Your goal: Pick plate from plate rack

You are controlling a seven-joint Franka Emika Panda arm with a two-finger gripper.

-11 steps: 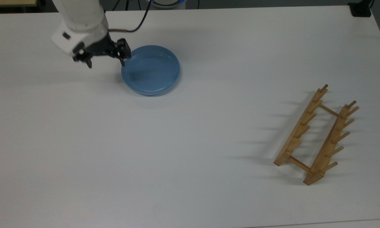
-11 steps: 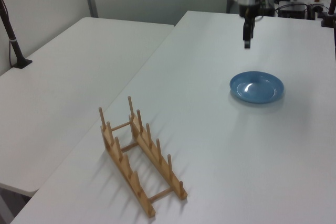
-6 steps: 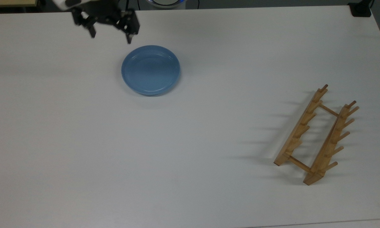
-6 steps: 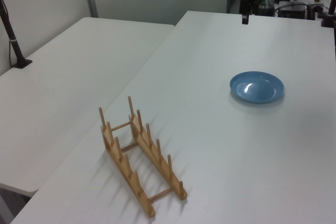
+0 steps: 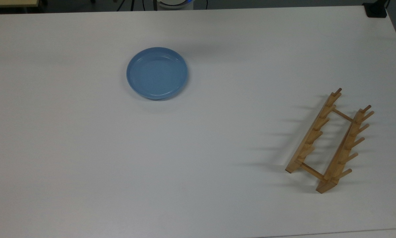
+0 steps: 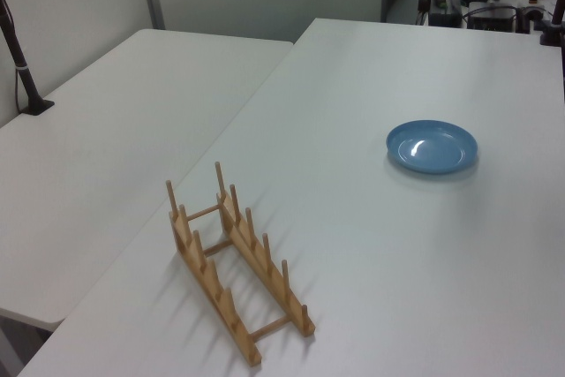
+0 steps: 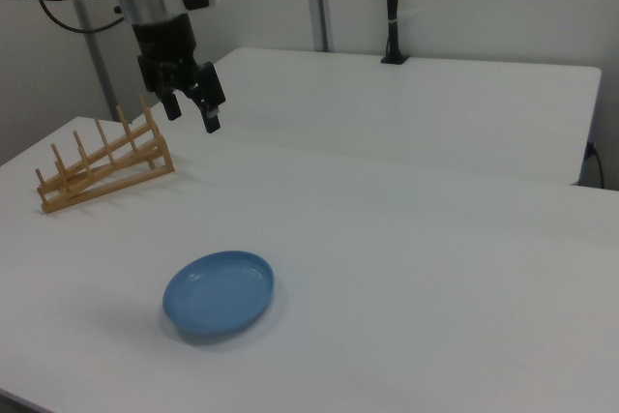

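Note:
The light-blue plate (image 5: 157, 73) lies flat on the white table (image 5: 217, 148), far from the plate rack; it also shows as the plate (image 6: 432, 147) and the plate (image 7: 219, 293). The light-wood plate rack (image 5: 330, 140) stands with nothing in it near the top view's right edge, also seen as the rack (image 6: 234, 258) and the rack (image 7: 102, 166). In the right view my gripper (image 7: 193, 118) hangs high in the air, above and a little in front of the plate, open with nothing between its fingers.
A second white table (image 6: 115, 130) adjoins this one, with a black post (image 6: 22, 68) clamped at its edge. A black block (image 5: 376, 10) sits at the table's corner at the top view's upper right.
My gripper has risen from beside the plate's rim and left the top view past its upper edge. Plate and rack have not moved.

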